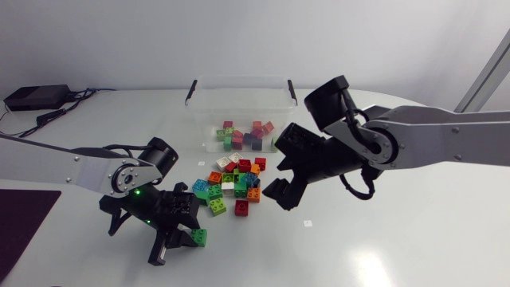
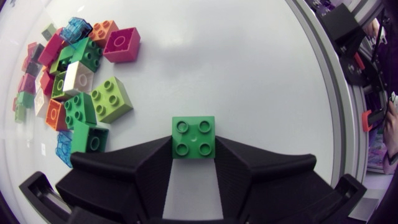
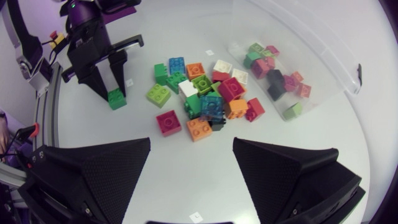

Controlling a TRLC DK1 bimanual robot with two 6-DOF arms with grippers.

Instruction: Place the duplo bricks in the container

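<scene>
A green duplo brick (image 2: pixel 193 137) sits on the table between the fingers of my left gripper (image 2: pixel 193 148), which press it from both sides. In the head view that brick (image 1: pixel 199 237) and the left gripper (image 1: pixel 188 239) are in front of the pile, to its left. The pile of mixed duplo bricks (image 1: pixel 235 183) lies before the clear plastic container (image 1: pixel 239 89), which holds several bricks (image 1: pixel 243 135). My right gripper (image 1: pixel 280 177) hangs open just right of the pile. In the right wrist view the pile (image 3: pixel 199 99) lies ahead of the open right gripper (image 3: pixel 191 146), with the held green brick (image 3: pixel 115 99) to the left of the pile.
A lime brick (image 2: pixel 111 99) and a pink one (image 2: pixel 121 45) lie at the pile's edge nearest my left gripper. A dark mat (image 1: pixel 20 219) covers the table's front left corner. Bare white tabletop spreads in front of both grippers.
</scene>
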